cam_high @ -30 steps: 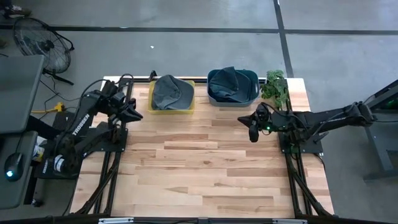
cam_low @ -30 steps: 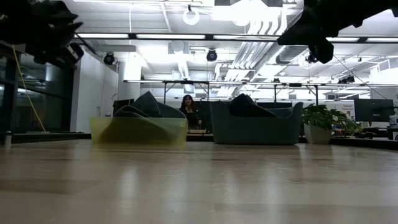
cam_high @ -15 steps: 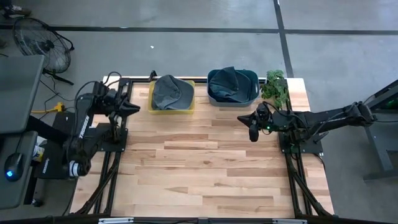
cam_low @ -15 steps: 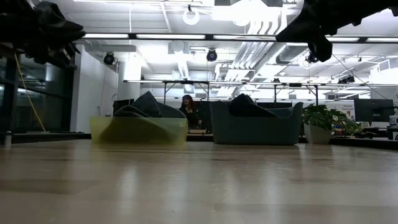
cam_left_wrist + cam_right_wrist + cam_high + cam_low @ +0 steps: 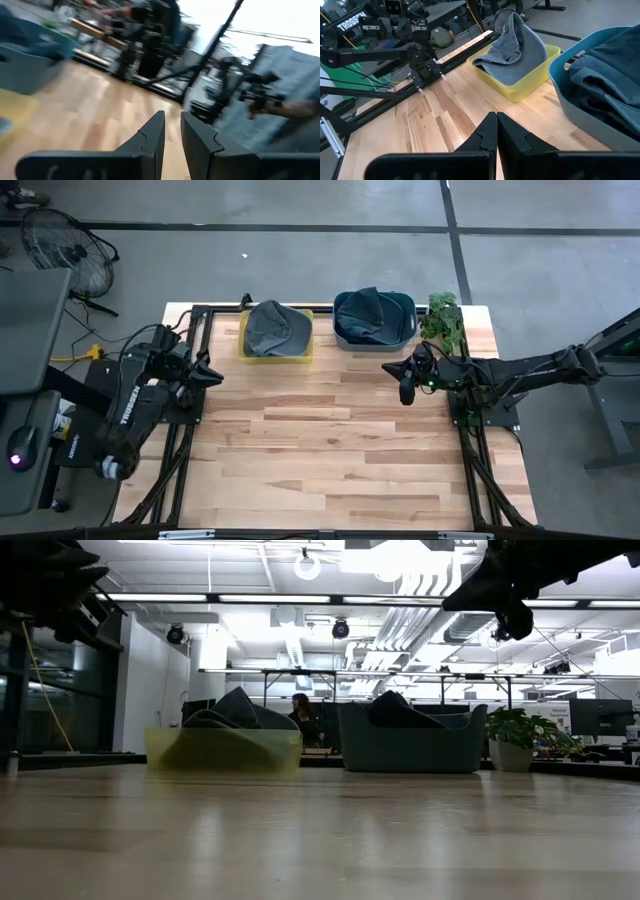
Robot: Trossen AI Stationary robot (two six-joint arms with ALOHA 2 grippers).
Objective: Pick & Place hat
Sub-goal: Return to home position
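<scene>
Far edge: the gray cap [image 5: 275,326] lies in the yellow bin [image 5: 244,350]. Just beside it, the blue cap [image 5: 368,313] fills the blue bin [image 5: 408,320].
Left edge: the left gripper [image 5: 208,372] hangs over the bench [image 5: 330,440], its jaws a narrow gap apart and holding nothing.
Right edge: the right gripper [image 5: 403,392] hangs in front of the blue bin, its jaws pressed together and empty.
Far right corner: a potted plant [image 5: 443,320].
Floor: a fan [image 5: 60,245] beyond the far left corner.
Writing: "TROSSEN" [image 5: 352,22] in white on the left arm.
</scene>
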